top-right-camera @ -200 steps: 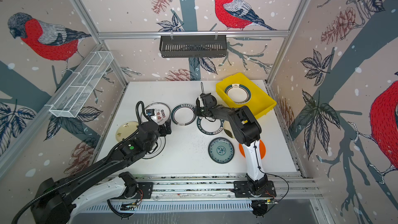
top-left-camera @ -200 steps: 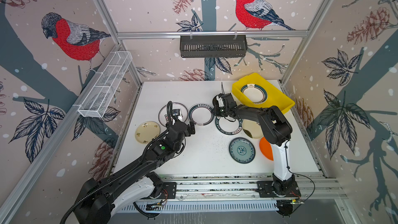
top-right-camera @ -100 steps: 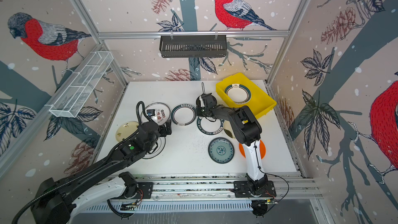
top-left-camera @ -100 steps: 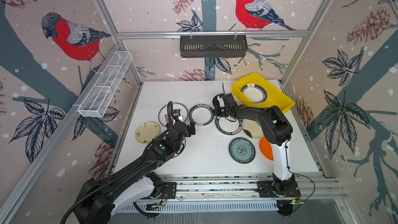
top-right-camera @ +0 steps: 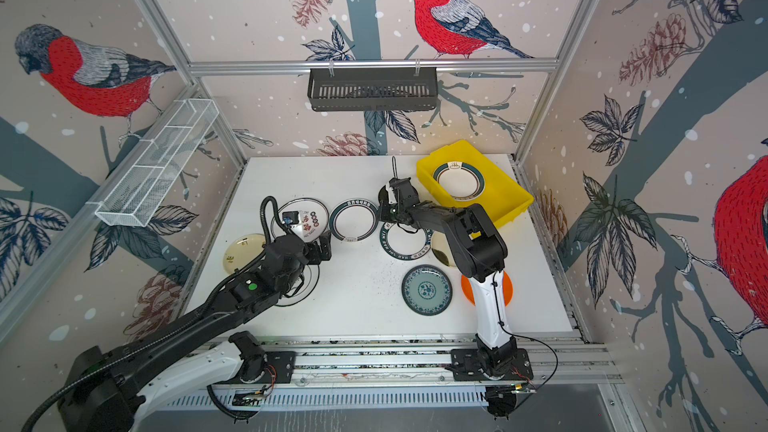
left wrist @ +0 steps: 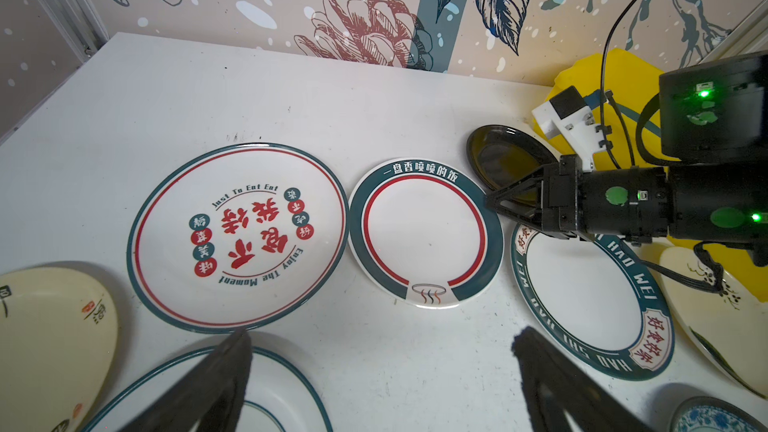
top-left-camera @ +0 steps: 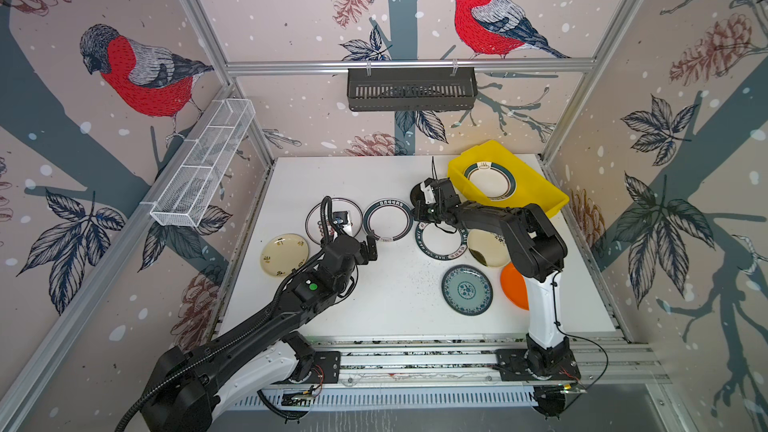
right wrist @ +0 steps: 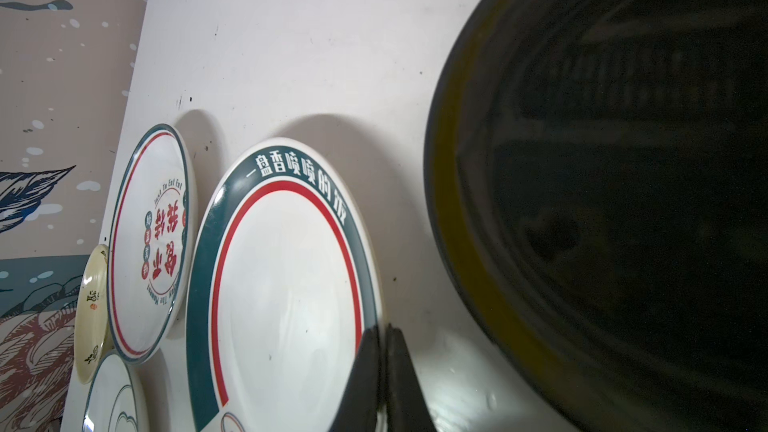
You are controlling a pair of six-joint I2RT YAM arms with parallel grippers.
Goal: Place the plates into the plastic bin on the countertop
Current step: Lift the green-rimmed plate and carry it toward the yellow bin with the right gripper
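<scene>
Black fingers of the right tool [right wrist: 382, 351] have drawn together over the last second and now stand pressed against each other at the rim of the round white plate with a broad dark green band and a red ring [left wrist: 424, 234]; we cannot tell whether that rim is caught between them. Neither arm has otherwise shifted, and we see no plate displaced. The left tool [left wrist: 382, 336] still hangs low over the white tabletop [top-left-camera: 395, 305], fingers spread wide and holding nothing, on the near side of that same plate. The bright yellow shallow plastic bin [top-left-camera: 540, 189] sits at the far right corner, with one white teal-rimmed plate [top-left-camera: 490, 180] lying in it. Between the right tool and the bin lies a glossy black round plate [left wrist: 503, 155], just behind the tool. A large white plate with red characters [left wrist: 237, 234] lies just beside the green-banded one, and a white plate with a lettered dark rim [left wrist: 582, 297] lies under the right arm [top-left-camera: 498, 222]. Nearer us lie a teal-patterned plate [top-left-camera: 466, 289] and an orange plate [top-left-camera: 513, 286], the latter partly hidden by that arm.
</scene>
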